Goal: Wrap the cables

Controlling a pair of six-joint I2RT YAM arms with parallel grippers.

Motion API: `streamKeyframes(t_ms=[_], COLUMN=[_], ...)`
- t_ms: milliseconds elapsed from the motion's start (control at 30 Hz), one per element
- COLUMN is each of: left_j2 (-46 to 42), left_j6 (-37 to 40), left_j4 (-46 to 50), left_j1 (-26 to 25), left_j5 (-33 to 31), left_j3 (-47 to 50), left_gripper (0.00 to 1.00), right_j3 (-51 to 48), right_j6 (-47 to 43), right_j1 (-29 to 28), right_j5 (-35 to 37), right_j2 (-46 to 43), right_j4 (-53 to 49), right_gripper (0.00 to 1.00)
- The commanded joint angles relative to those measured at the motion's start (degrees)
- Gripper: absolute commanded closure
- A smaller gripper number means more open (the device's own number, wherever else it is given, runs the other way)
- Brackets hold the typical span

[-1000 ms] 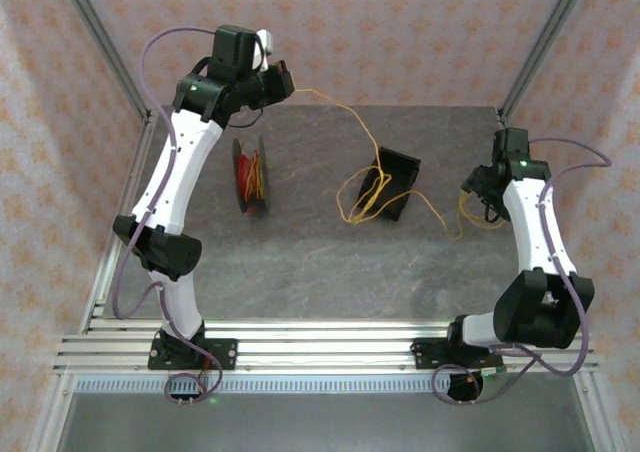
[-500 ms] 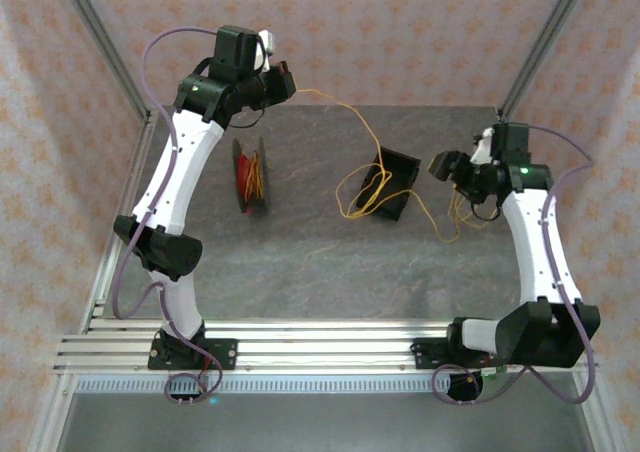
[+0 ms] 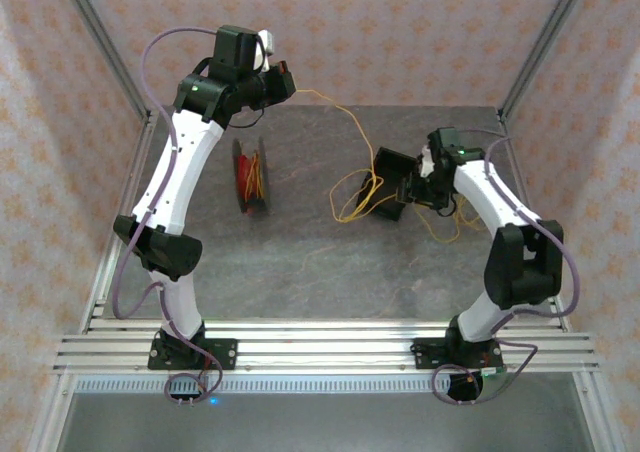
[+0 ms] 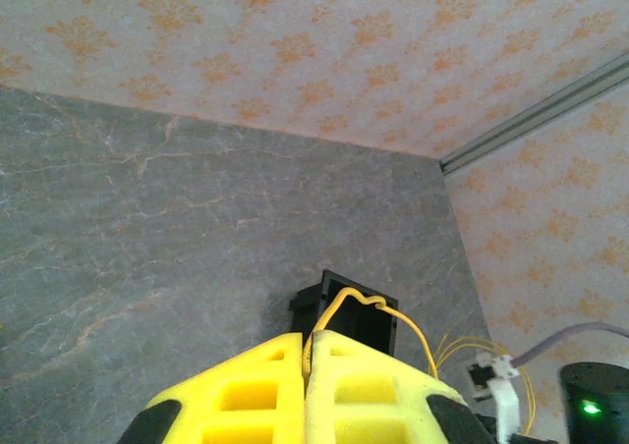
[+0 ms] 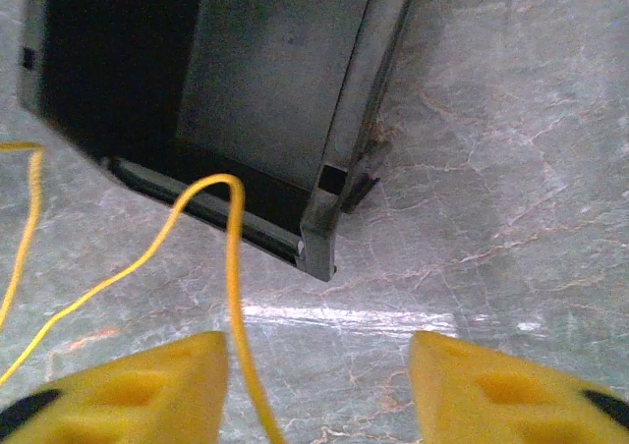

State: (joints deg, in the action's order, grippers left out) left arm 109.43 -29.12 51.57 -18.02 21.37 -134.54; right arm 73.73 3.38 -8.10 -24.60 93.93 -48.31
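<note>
A thin yellow cable (image 3: 330, 102) runs from my left gripper (image 3: 287, 80), held high at the back left, down to a black open box (image 3: 392, 184) mid-table. Loose yellow loops (image 3: 352, 200) spill from the box. In the left wrist view the left gripper (image 4: 310, 351) is shut on the cable (image 4: 345, 292). My right gripper (image 5: 319, 375) hovers open just before the box (image 5: 265, 90). One cable strand (image 5: 234, 267) hangs between its fingers, close to the left finger (image 5: 147, 385).
A black spool (image 3: 250, 175) wound with red and yellow wire stands on the left of the grey table (image 3: 300, 262). More yellow cable (image 3: 450, 227) lies right of the box. Metal frame posts (image 3: 535, 47) rise at the back corners.
The right arm has swung left from the table's right side up to the black box, and its jaws have narrowed. The left arm holds still with the cable.
</note>
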Motion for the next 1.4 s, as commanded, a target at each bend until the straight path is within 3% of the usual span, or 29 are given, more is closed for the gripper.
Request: streamKeyframes(t_ms=[0, 167, 333, 533, 633, 800, 1367], left_j2=[-0.44, -0.46, -3.22, -7.5, -8.5, -9.32, -9.08], left_j6=[-0.52, -0.54, -1.85, -8.23, -9.96, -9.52, -8.32], left_j4=[-0.39, 2.54, 3.85, 1.99, 0.49, 0.01, -0.44], left_j1=[-0.23, 2.52, 12.27, 30.4, 36.22, 40.63, 51.47], left_j5=[-1.28, -0.96, 0.67, 4.93, 7.31, 8.76, 12.65], left_j3=[-2.48, -6.75, -8.08, -7.51, -6.85, -5.26, -4.23], left_gripper=[1.0, 1.0, 1.0, 1.0, 1.0, 1.0, 1.0], right_j3=[2.94, 3.04, 3.95, 3.2, 2.35, 1.59, 1.5], right_j6=[-1.42, -0.61, 1.97, 6.08, 8.25, 10.33, 12.51], right_j1=[-0.97, -1.04, 0.09, 6.41, 9.42, 13.54, 29.08], right_j5=[6.64, 13.06, 21.32, 21.31, 20.97, 19.35, 19.51], right_j2=[0.65, -3.36, -10.36, -19.13, -22.55, -25.72, -23.55], right_j4=[-2.36, -2.91, -3.97, -2.75, -1.84, -1.21, -3.6], right_gripper=[0.62, 1.0, 1.0, 1.0, 1.0, 1.0, 1.0])
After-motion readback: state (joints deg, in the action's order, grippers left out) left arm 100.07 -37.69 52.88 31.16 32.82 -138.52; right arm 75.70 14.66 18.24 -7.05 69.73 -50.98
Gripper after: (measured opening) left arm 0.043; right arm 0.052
